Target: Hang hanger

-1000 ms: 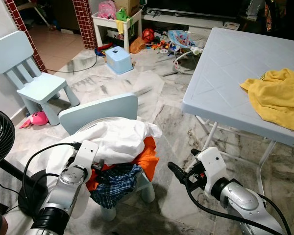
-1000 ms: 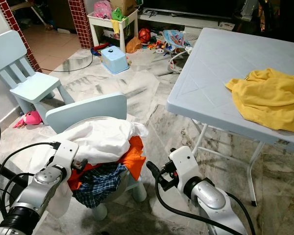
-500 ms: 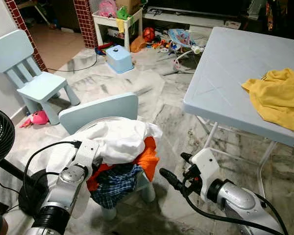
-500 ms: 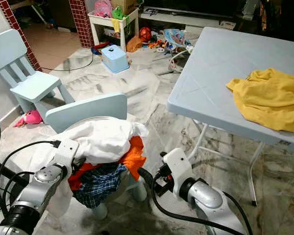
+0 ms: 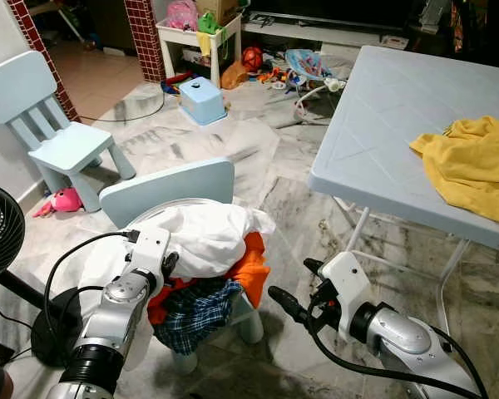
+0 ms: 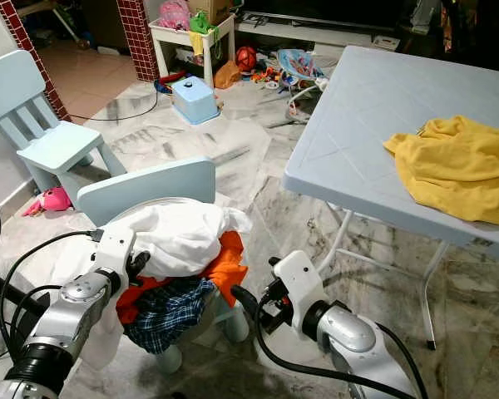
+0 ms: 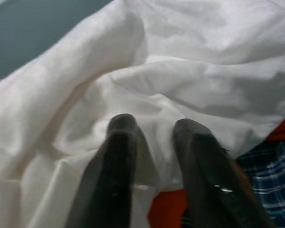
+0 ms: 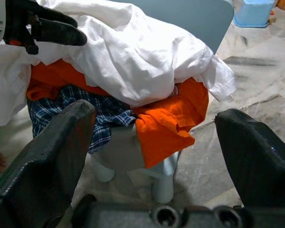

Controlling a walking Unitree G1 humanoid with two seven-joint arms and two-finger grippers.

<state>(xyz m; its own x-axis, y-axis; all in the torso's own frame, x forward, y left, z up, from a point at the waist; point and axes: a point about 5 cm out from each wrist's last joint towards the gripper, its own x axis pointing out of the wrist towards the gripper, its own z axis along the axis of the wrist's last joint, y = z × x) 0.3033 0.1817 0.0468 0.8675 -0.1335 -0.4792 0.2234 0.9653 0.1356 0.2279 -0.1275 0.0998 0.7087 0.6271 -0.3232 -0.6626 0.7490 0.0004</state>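
Hanger: I cannot make one out anywhere. If it is here, I judge it lies buried under the clothes heap or outside what I see.

Clothes heap: a white garment (image 5: pixel 204 237) lies on top, an orange one (image 5: pixel 251 266) and a blue plaid one (image 5: pixel 195 307) spill out beneath, all piled on the small pale-blue chair (image 5: pixel 170 187) right in front of me.

Left pincer (image 7: pixel 154 130): its two black fingers stand a little apart, tips just above the folds of the white garment, with nothing between them. They do not grip the cloth yet.

Right pincer (image 8: pixel 154 123): fingers spread wide apart, holding nothing, low beside the chair on its right and looking straight at the heap from the side.

Key relation: the heap lies directly ahead of both pincers; the left one is just above it, the right one is near but apart from it. So the left arm is the nearer, and I judge the coming move is to lift or pull the white garment aside.

Long axis: unknown for the hanger; the white garment drapes across the seat with no clear line.

Bench (image 5: pixel 382 116): off to my right, carrying a yellow cloth (image 5: pixel 474 166), well apart from the chair.

Hidden: the chair seat, whatever lies under the heap, and any rail to hang on.
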